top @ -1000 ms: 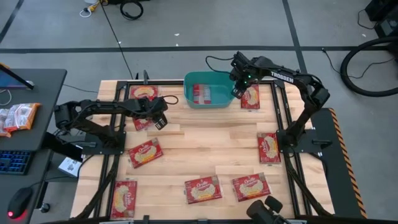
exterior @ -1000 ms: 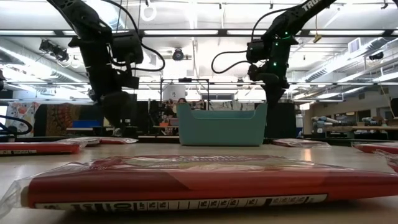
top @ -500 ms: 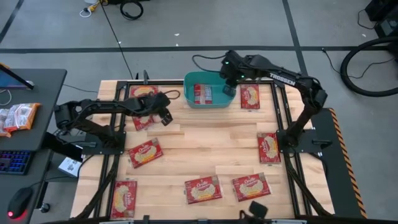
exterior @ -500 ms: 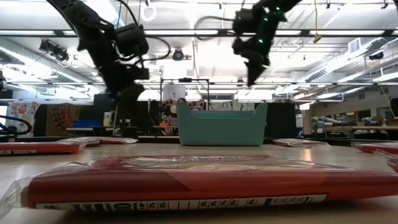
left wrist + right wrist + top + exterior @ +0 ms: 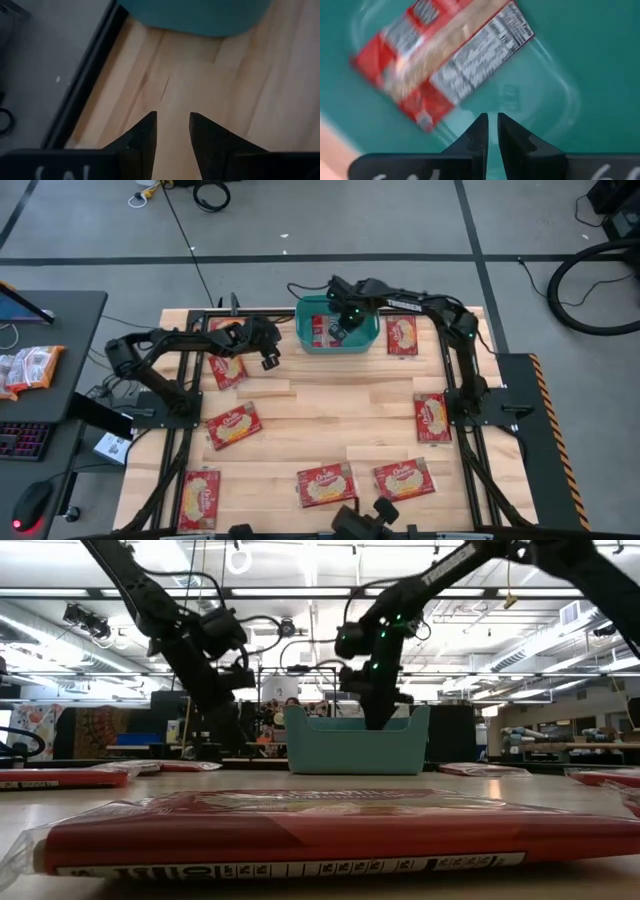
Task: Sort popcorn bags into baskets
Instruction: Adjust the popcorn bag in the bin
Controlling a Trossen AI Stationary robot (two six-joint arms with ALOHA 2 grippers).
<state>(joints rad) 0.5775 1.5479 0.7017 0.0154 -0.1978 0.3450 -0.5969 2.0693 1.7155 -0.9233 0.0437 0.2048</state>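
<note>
The right gripper (image 5: 341, 330) hangs over the basket (image 5: 372, 343), jaws nearly together and empty, one bag (image 5: 440, 60) probably lying inside. The left gripper (image 5: 172, 131), jaws spread, hovers just beside the basket; next it moves to the basket's edge.

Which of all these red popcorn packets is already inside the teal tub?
Only one: the popcorn packet lying in the teal tub, under the right claw. All others lie on the wooden table.
</note>
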